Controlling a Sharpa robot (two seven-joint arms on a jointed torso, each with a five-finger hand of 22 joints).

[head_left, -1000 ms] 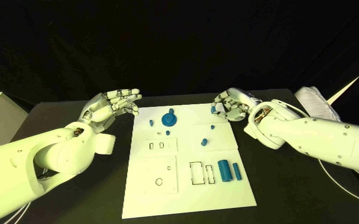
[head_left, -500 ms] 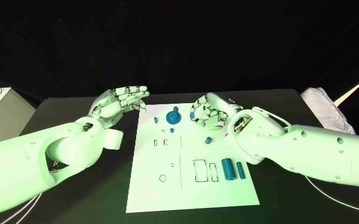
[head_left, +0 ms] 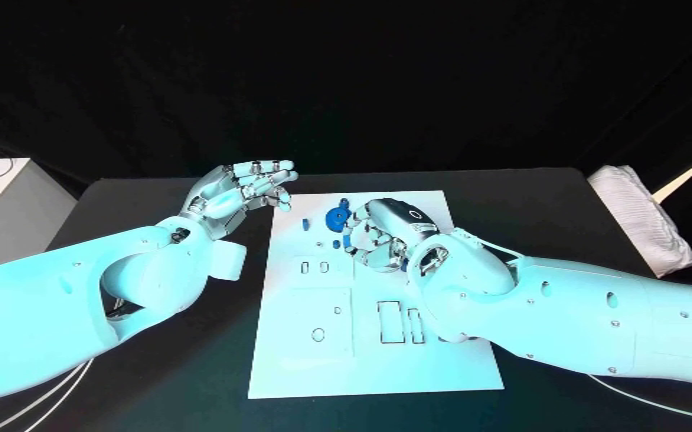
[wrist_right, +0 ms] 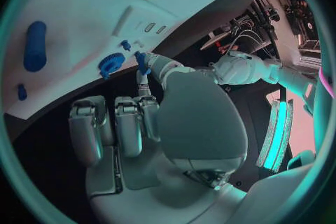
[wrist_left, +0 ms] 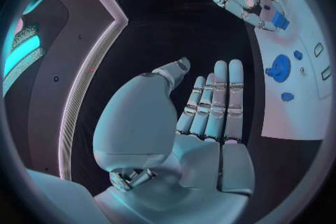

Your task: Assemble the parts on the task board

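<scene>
My right hand hangs over the far part of the task board, its fingers pinching what looks like a small blue part, though I see it poorly. Just beside those fingers the blue gear lies on the board, with a small blue peg near it and a blue cylinder farther off. My left hand hovers above the counter beside the board, fingers straight, close together, holding nothing.
</scene>
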